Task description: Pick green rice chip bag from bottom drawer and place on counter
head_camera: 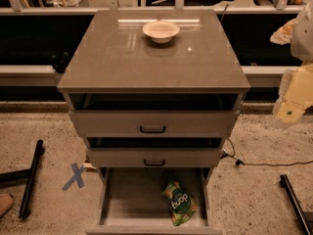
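The small crinkly green rice chip bag point(180, 203) lies on the flat floor of the deep grey-beige bottom drawer point(131, 196), which is pulled out toward the camera. It sits in the drawer's right front part with its round dark green logo facing up and its pale yellowish end nearest the drawer front. The gripper point(292, 102) is a blurred pale cream shape at the right edge of the view, out past the cabinet's right side and level with the top drawer. The bag is well apart from it, down and to the left, and nothing touches the bag. The gripper is open.

There is one bag and one round white bowl point(161, 31), which stands toward the back of the glossy grey-brown square counter point(146, 62). The cabinet has three drawers. The two shallower upper ones are each drawn out a little, and each carries one black handle – the upper handle point(152, 129) and the lower handle point(154, 162). One blue taped cross point(75, 175) marks the speckled floor left of the cabinet, and one thin black cable point(264, 163) trails along the floor on the right.
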`<move>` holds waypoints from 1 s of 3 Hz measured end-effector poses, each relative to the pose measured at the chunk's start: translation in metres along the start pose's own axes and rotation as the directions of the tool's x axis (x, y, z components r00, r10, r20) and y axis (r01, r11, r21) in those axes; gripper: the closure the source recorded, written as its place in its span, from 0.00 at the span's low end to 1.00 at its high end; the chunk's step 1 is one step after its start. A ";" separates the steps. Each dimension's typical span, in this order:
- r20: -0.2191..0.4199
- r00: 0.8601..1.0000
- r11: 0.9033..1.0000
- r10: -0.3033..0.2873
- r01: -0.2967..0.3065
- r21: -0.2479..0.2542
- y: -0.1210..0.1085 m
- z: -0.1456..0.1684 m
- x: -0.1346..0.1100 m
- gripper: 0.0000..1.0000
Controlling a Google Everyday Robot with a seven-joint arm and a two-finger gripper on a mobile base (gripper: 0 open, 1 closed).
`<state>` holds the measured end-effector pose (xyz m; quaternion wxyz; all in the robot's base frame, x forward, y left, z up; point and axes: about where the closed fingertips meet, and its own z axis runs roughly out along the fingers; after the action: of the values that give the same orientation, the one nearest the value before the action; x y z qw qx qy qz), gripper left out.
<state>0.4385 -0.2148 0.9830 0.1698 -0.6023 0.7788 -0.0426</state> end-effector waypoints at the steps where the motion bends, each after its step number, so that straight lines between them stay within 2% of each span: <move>1: 0.000 1.000 1.000 0.000 0.000 0.000 0.000 0.000 0.000 0.00; 2: 0.028 0.996 0.995 0.081 -0.080 -0.053 0.015 0.034 0.016 0.00; 3: 0.119 0.960 0.956 0.253 -0.229 -0.183 0.053 0.117 0.042 0.00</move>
<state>0.4176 -0.2245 0.8495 0.1769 -0.5163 0.8334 0.0867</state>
